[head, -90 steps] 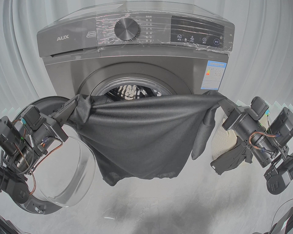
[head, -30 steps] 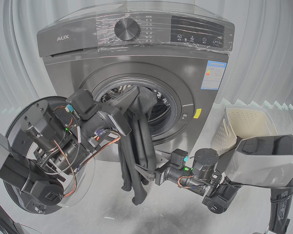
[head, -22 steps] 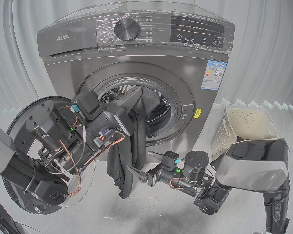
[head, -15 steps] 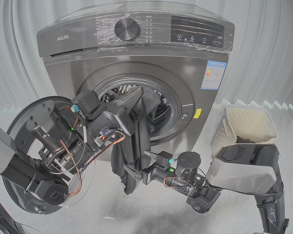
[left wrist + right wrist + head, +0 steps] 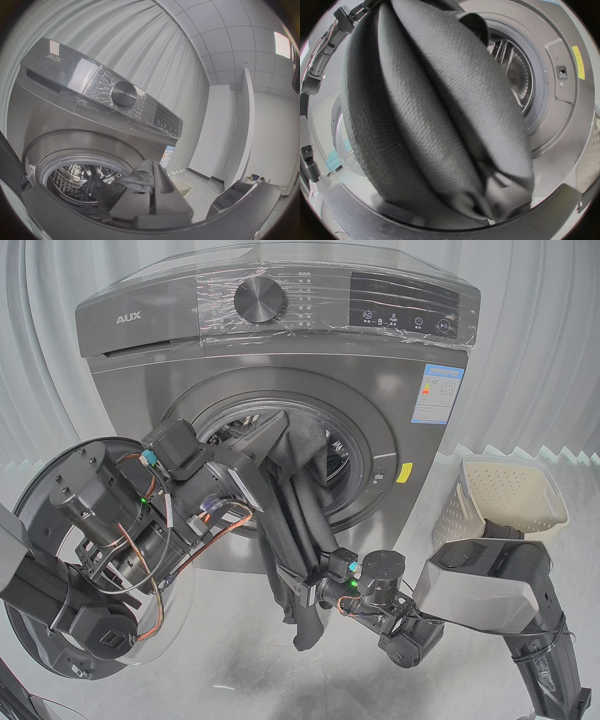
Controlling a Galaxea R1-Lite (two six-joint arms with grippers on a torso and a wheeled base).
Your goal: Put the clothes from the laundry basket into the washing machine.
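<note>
Left gripper [image 5: 270,429] is raised at the mouth of the drum and clamped on the top edge of a dark charcoal knitted garment [image 5: 294,509]. A fold of the cloth is bunched between its two fingers, and part of the fabric is already draped over the rim into the opening. Right gripper [image 5: 299,588] sits lower, in front of the machine, still open and closing around the hanging bundle a little above its loose bottom end, which dangles over the pale grey floor [image 5: 250,671]. Behind both stands the grey front-loading washing machine [image 5: 156,384], its round glass door [image 5: 159,621] swung open to the robot's left. On the right, beside the machine, is the cream perforated plastic laundry basket [image 5: 512,490], with another dark piece of clothing [image 5: 503,530] showing at its near edge.
</note>
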